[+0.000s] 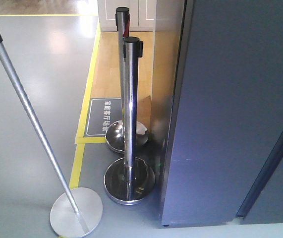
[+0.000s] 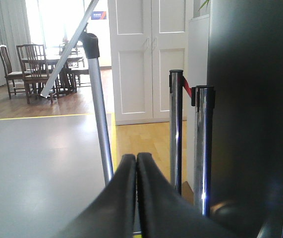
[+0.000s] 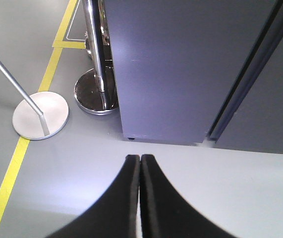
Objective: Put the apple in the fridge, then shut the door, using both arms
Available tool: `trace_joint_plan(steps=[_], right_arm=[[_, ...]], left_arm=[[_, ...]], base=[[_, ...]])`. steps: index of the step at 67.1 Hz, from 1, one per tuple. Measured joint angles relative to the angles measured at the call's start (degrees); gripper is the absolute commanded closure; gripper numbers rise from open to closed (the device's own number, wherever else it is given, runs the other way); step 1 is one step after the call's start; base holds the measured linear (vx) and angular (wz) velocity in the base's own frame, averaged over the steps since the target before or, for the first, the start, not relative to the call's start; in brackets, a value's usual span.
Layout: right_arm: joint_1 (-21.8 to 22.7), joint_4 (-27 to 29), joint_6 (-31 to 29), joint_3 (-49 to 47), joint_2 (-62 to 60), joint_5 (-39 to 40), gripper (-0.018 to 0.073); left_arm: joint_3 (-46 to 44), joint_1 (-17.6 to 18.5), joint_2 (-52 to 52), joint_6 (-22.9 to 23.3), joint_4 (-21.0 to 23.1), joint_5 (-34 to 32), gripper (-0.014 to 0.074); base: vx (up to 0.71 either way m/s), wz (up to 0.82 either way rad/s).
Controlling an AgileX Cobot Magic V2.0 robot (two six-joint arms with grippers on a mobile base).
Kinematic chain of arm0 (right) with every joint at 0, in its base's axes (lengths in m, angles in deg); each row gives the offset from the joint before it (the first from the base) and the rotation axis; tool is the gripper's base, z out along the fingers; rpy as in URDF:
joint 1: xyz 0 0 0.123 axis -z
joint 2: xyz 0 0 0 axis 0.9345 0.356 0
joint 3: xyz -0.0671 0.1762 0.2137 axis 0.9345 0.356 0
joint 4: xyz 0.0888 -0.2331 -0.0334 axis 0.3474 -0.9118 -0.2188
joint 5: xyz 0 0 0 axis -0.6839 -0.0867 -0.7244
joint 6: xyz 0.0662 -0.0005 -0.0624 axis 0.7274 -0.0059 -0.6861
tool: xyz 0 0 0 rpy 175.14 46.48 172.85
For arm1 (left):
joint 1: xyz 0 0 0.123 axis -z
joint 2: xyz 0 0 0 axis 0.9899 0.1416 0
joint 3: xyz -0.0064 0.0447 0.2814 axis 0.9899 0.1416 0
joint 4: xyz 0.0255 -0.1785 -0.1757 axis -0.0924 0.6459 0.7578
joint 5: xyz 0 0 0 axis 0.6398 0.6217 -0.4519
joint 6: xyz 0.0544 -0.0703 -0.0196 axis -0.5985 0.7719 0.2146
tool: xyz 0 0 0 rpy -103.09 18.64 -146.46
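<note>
The left gripper [image 2: 136,157] has its two black fingers pressed together with nothing between them. Ahead of it stand a slanted silver pole [image 2: 100,119] and two chrome stanchions [image 2: 203,148], and the dark side of the fridge [image 2: 250,109] rises just to the right of those fingers. The right gripper [image 3: 140,158] is likewise pressed closed and empty, hanging above bare grey floor [image 3: 72,173]. The fridge's grey-blue wall lies ahead of it and well apart, its door [image 3: 265,99] shut along a dark seam (no white lining shows). The apple appears in none of the views.
</note>
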Motion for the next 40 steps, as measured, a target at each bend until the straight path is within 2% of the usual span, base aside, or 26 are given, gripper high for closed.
trace_joint_plan(steps=[40], right_arm=[[0.0,0.0,0.0,0.0,0.0,0.0,0.0562]], left_arm=[[0.0,0.0,0.0,-0.79,0.3,-0.05,0.0603]], base=[[0.0,0.0]])
